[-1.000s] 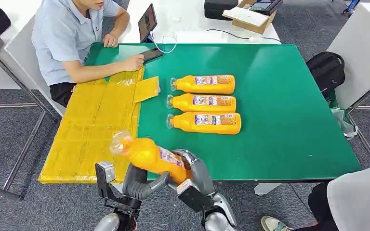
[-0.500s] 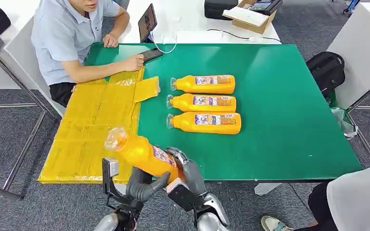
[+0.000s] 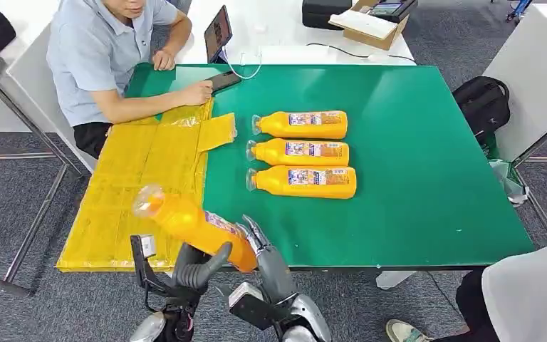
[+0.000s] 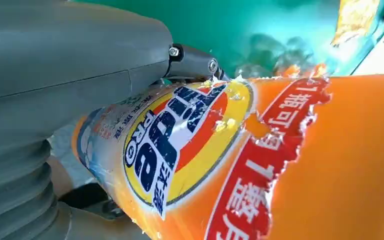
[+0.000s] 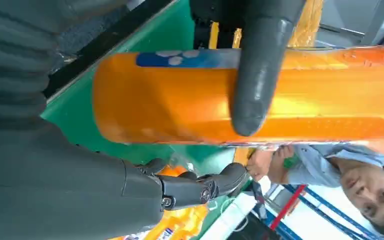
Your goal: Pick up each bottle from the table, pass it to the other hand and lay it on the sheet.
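In the head view, an orange bottle [image 3: 192,224] is held low in the frame by the left hand [image 3: 198,263], fingers wrapped under its middle; its long axis runs from lower right up to the cap at upper left, over the yellow sheet [image 3: 135,192]. The right hand [image 3: 256,239] is seen just beside the base with fingers spread, apparently gripping nothing. Three bottles [image 3: 303,153] lie on the green table [image 3: 427,157]. In the left wrist view, the label faces the camera. In the right wrist view, a gap is seen between the fingers [image 5: 200,187] and the bottle.

Office-like test room: grey carpet [image 3: 21,206], white desks [image 3: 285,28], tablet [image 3: 218,32].
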Robot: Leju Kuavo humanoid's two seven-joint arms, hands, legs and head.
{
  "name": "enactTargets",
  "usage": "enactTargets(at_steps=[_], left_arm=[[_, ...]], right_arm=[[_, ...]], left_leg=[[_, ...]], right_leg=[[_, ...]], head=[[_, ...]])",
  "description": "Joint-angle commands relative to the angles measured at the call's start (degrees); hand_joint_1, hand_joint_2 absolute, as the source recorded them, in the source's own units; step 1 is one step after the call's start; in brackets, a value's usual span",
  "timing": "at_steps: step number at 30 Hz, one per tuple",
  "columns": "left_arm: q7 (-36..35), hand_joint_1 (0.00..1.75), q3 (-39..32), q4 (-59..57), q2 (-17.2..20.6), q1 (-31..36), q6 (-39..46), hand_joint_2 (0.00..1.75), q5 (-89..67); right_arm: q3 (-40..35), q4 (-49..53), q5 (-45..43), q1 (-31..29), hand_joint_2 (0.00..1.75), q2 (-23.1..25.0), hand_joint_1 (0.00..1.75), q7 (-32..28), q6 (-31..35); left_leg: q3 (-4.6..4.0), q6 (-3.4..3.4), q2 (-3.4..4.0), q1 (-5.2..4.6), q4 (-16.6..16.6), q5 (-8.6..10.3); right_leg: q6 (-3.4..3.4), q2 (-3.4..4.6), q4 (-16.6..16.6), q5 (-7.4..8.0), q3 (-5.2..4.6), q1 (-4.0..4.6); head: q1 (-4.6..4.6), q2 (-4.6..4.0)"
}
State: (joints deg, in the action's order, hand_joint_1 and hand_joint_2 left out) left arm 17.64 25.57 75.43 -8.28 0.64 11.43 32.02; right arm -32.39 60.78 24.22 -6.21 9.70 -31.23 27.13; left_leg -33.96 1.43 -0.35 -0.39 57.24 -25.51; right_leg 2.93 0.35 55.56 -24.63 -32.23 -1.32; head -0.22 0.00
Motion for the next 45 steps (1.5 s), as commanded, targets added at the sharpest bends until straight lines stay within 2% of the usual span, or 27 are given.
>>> enactTargets(at_steps=[1, 3, 4, 7, 8, 10, 11, 12, 16, 18, 19, 22, 24, 26, 30, 33, 39, 41, 42, 43, 44, 45], left_arm=[[3.7, 1.75, -7.1, 3.9, -2.6, -1.1, 6.0, 1.75, -0.8], [9.5, 1.75, -8.1, 4.0, -2.5, -0.3, 13.8, 1.75, -9.9], [9.5, 1.75, -8.3, 4.0, -2.4, -0.1, 13.8, 1.75, -9.9], [14.6, 1.75, -10.4, 1.7, -1.8, 1.8, 23.4, 1.75, -20.7], [18.2, 1.75, -15.3, -0.8, -3.2, 2.6, 28.6, 1.75, -33.9], [18.1, 1.75, -15.8, -1.1, -2.8, 3.2, 28.3, 1.75, -34.2], [18.4, 1.75, -19.8, -2.5, -4.4, 3.8, 28.6, 1.75, -40.5], [18.0, 1.75, -19.6, -2.7, -4.0, 4.1, 28.6, 1.75, -41.4], [14.0, 1.75, -19.8, -6.8, -1.6, 6.7, 28.5, 1.75, -53.0], [12.4, 1.75, -23.6, -10.0, -2.1, 8.4, 28.6, 1.75, -65.0], [12.3, 1.75, -23.7, -10.7, -2.1, 8.9, 28.6, 1.75, -65.1], [6.0, 1.75, -26.9, -19.8, 0.2, 14.4, 28.6, 1.75, -83.2], [1.8, 1.75, -26.6, -27.5, 2.1, 18.2, 28.6, 1.75, -90.5], [0.6, 1.75, -26.7, -31.6, 3.0, 20.7, 28.6, 1.75, -90.6], [-6.3, 1.75, -23.6, -41.1, 5.2, 26.4, 27.1, 1.75, -94.4], [-16.8, 1.75, -19.0, -47.4, 7.5, 31.1, 20.8, 1.75, -102.9], [-21.1, 1.75, -15.9, -49.3, 7.6, 33.3, 13.4, 1.75, -107.5], [-21.0, 1.69, -15.7, -48.7, 7.1, 33.1, 12.6, 1.75, -107.4], [-17.5, 1.41, -16.6, -47.3, 6.3, 32.4, 9.8, 1.75, -104.4], [-15.1, 0.96, -17.3, -46.0, 5.8, 31.5, 9.0, 1.75, -101.9], [-15.1, 0.96, -17.2, -45.8, 5.6, 31.3, 9.1, 1.75, -101.9], [-10.5, 0.07, -19.6, -43.1, 4.5, 29.8, 6.2, 1.75, -95.4]], right_arm=[[-2.1, 1.3, -0.4, 1.5, 0.0, -1.9, 0.0, -1.0, 1.9], [-2.0, 2.4, -0.9, 2.3, 0.0, -2.3, 0.0, -0.6, 1.2], [-2.0, 2.4, -0.9, 2.4, 0.0, -2.4, 0.0, -0.6, 1.2], [-1.5, 1.6, -0.4, 2.7, 0.0, -2.8, 0.0, -0.3, 1.8], [-0.9, 1.0, -1.1, 3.0, 0.0, -2.6, 0.0, -0.6, 1.3], [-0.8, 0.9, -1.2, 3.3, 0.0, -2.7, 0.0, -0.9, 1.4], [-0.5, 0.6, -1.5, 3.3, 0.0, -2.6, 0.0, -1.1, 0.9], [-0.3, 0.4, -1.7, 3.4, 0.0, -2.5, 0.0, -1.2, 0.8], [1.3, -1.2, -2.3, 3.1, 0.0, -2.2, 0.0, -1.4, 0.7], [1.8, -1.8, -2.5, 3.0, 0.0, -2.0, 0.0, -1.6, 0.1], [1.9, -1.9, -2.5, 2.9, 0.0, -1.9, 0.0, -1.6, 0.0], [1.9, -2.2, -2.4, 2.6, 0.0, -1.6, 0.0, -2.1, -1.3], [1.9, -2.2, -2.3, 2.5, 0.0, -1.4, 0.0, -2.2, -2.1], [1.9, -1.9, -2.5, 2.5, 0.0, -1.2, 0.0, -2.3, -2.5], [2.2, -1.7, -2.4, 2.8, 0.0, -1.0, 0.0, -2.0, -3.6], [2.9, -2.2, -2.0, 2.8, 0.0, -0.7, 0.0, -1.4, -4.5], [4.3, -3.0, -1.6, 2.9, 0.0, -0.3, 0.0, -0.7, -5.0], [4.6, -3.1, -1.6, 2.9, 0.0, -0.3, 0.0, -0.7, -5.2], [5.2, -3.2, -1.2, 3.0, 0.0, -0.2, 0.0, -0.7, -5.1], [5.4, -3.4, -1.1, 3.0, 0.0, -0.1, 0.0, -0.8, -5.2], [5.5, -3.5, -1.1, 3.0, 0.0, -0.2, 0.0, -0.8, -5.2], [5.8, -3.8, -0.9, 3.0, 0.0, 0.0, 0.0, -0.9, -4.9]], left_leg=[[0.07, -0.07, 0.02, 0.07, 0.0, -0.05], [0.07, -0.09, -0.03, 0.09, 0.0, -0.06], [0.04, -0.07, -0.01, 0.07, 0.0, -0.03], [0.13, -0.12, -0.07, 0.12, 0.0, -0.03], [0.16, -0.16, -0.04, 0.16, 0.0, -0.07], [0.06, -0.08, -0.02, 0.07, 0.0, 0.01], [0.13, -0.11, -0.03, 0.11, 0.0, 0.0], [0.16, -0.15, -0.06, 0.16, 0.0, -0.04], [0.16, -0.11, -0.02, 0.11, 0.0, -0.01], [0.28, -0.16, -0.03, 0.17, -0.1, -0.03], [0.24, -0.17, -0.06, 0.18, 0.0, -0.04], [0.3, -0.18, -0.08, 0.18, -0.1, 0.0], [0.26, -0.16, -0.03, 0.14, -0.1, 0.04], [0.21, -0.16, -0.09, 0.11, -0.1, 0.07], [0.12, -0.12, -0.09, 0.08, -0.1, 0.07], [0.08, -0.09, -0.09, 0.11, 0.0, 0.08], [0.27, -0.09, 0.04, 0.11, -0.1, 0.08], [0.25, -0.06, 0.11, 0.06, -0.1, 0.09], [0.32, -0.13, 0.14, 0.13, 0.0, 0.07], [0.31, -0.08, 0.1, 0.09, 0.0, 0.07], [0.29, -0.05, 0.08, 0.05, -0.1, 0.08], [0.39, -0.1, 0.12, 0.12, -0.1, 0.05]], right_leg=[[-0.1, -0.02, 0.0, -0.03, 0.09, 0.08], [-0.13, -0.08, 0.0, -0.06, 0.11, 0.1], [-0.1, -0.05, 0.0, -0.03, 0.07, 0.07], [-0.16, -0.13, -0.1, -0.04, 0.18, 0.13], [-0.21, -0.11, 0.0, -0.07, 0.23, 0.18], [-0.1, -0.07, -0.1, 0.0, 0.07, 0.08], [-0.15, -0.09, -0.1, -0.01, 0.16, 0.12], [-0.21, -0.14, -0.1, -0.04, 0.23, 0.18], [-0.15, -0.07, -0.1, -0.01, 0.2, 0.12], [-0.23, -0.12, -0.1, -0.04, 0.33, 0.19], [-0.24, -0.16, -0.1, -0.06, 0.31, 0.2], [-0.24, -0.16, -0.2, -0.01, 0.36, 0.2], [-0.22, -0.09, -0.1, 0.02, 0.28, 0.15], [-0.2, -0.15, -0.1, 0.02, 0.23, 0.11], [-0.14, -0.13, 0.0, 0.01, 0.13, 0.09], [-0.13, -0.16, 0.0, -0.01, 0.11, 0.11], [-0.16, 0.05, 0.0, 0.04, 0.31, 0.11], [-0.11, 0.05, 0.0, 0.04, 0.23, 0.06], [-0.19, 0.05, 0.0, 0.04, 0.3, 0.14], [-0.13, 0.02, 0.0, 0.03, 0.28, 0.09], [-0.1, 0.01, 0.0, 0.03, 0.24, 0.06], [-0.16, 0.03, -0.1, 0.02, 0.34, 0.12]], head=[[-0.02, 0.0], [-0.02, 0.0], [0.0, 0.0], [0.0, 0.0], [0.0, 0.0], [0.0, 0.0], [0.0, 0.0], [0.0, 0.0], [-0.02, 0.0], [0.0, 0.0], [0.0, 0.0], [0.0, 0.0], [0.0, 0.0], [0.0, 0.0], [0.0, 0.0], [-0.02, 0.0], [0.0, 0.0], [-0.02, 0.0], [0.0, 0.0], [0.0, 0.0], [0.0, 0.0], [0.0, 0.0]])
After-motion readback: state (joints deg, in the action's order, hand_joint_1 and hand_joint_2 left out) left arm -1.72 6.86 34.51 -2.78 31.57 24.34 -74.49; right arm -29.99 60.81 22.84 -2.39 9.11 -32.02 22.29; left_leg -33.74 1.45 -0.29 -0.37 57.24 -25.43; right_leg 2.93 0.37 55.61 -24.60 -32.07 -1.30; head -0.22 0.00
